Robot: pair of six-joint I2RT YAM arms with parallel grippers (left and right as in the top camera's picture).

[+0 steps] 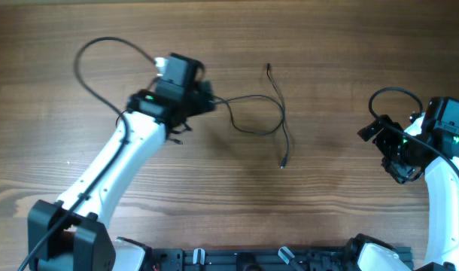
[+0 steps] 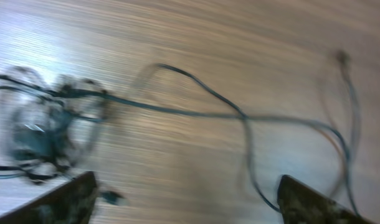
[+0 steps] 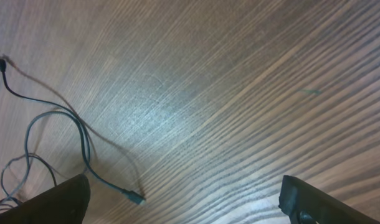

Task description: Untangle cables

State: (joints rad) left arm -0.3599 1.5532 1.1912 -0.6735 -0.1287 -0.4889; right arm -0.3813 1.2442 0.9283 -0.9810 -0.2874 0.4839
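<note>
The cables [image 1: 283, 119] lie near the middle of the wooden table [image 1: 335, 53]. They form a loose loop with 2 plug ends [image 1: 282, 163] trailing away and a blurred tangle [image 2: 43, 134] just beside the left gripper [image 2: 185, 183]. That gripper hovers over the strands, fingers spread wide and gripping nothing. The right gripper [image 3: 185, 183] sits well apart at the table's right side, also spread wide and empty.

No lettering, label or number legible anywhere, none on the wooden table [image 1: 327, 45], none on the cables [image 1: 281, 105], left wrist view too blurred to tell
</note>
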